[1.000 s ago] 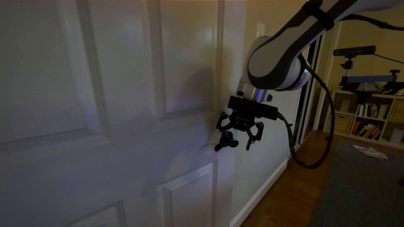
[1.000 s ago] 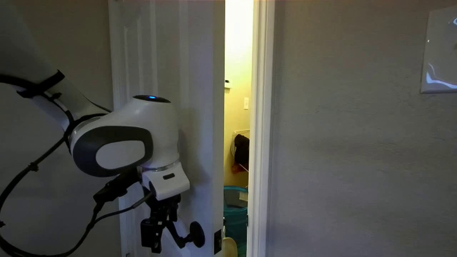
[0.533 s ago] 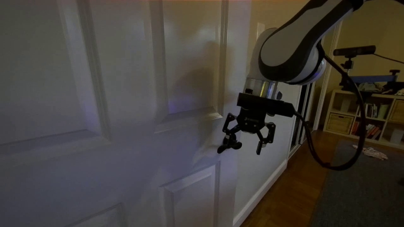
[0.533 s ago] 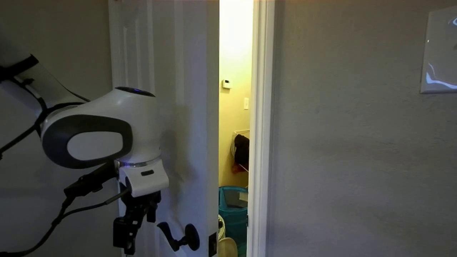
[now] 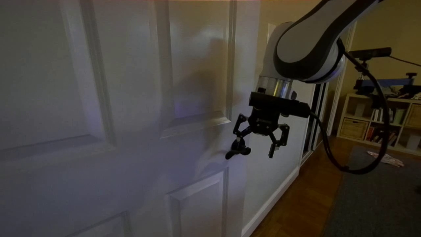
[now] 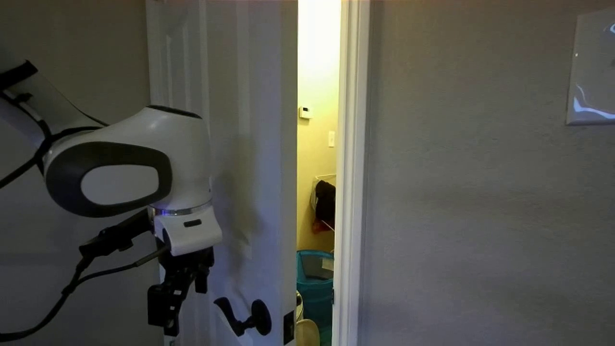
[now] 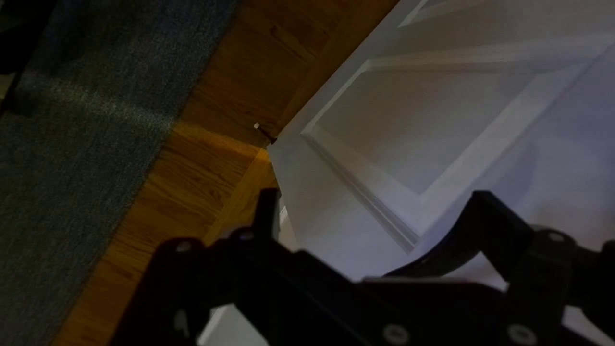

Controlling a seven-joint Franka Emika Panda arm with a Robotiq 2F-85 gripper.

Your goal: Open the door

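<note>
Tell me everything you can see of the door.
The door looks white-painted, with raised rectangular panels, a black lever handle and a dark latch plate on its edge. It stands upright and ajar, apart from the white frame on its handle side. The open gripper is near the handle; contact is unclear.

In an exterior view, free room runs twelve to six o'clock between door (image 6: 254, 134) and frame (image 6: 352, 182), a basket (image 6: 315, 297) beyond at six; the handle (image 6: 251, 322) juts at seven, the arm (image 6: 117, 185) fills nine.
</note>
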